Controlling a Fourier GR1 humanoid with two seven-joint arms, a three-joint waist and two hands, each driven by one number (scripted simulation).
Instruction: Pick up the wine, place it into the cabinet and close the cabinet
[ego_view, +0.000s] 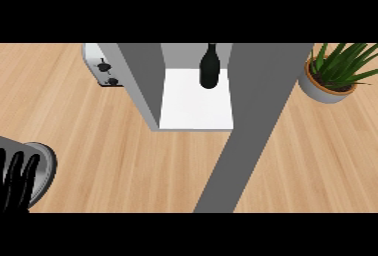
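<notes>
A dark wine bottle (210, 67) stands upright inside the open grey cabinet (140, 75), on its white floor (196, 107). The cabinet's door (247, 135) is swung out toward me as a long grey slab reaching the lower edge of the view. My left hand (16, 182) rests at the lower left, fingers straight and pointing up, far from the cabinet and holding nothing. My right hand does not show.
A toaster (102, 70) stands behind the cabinet's left wall. A potted green plant (334, 75) is at the right back. A silver metal pot (40, 165) lies beside my left hand. Bare wooden counter (111, 150) spreads left and right of the door.
</notes>
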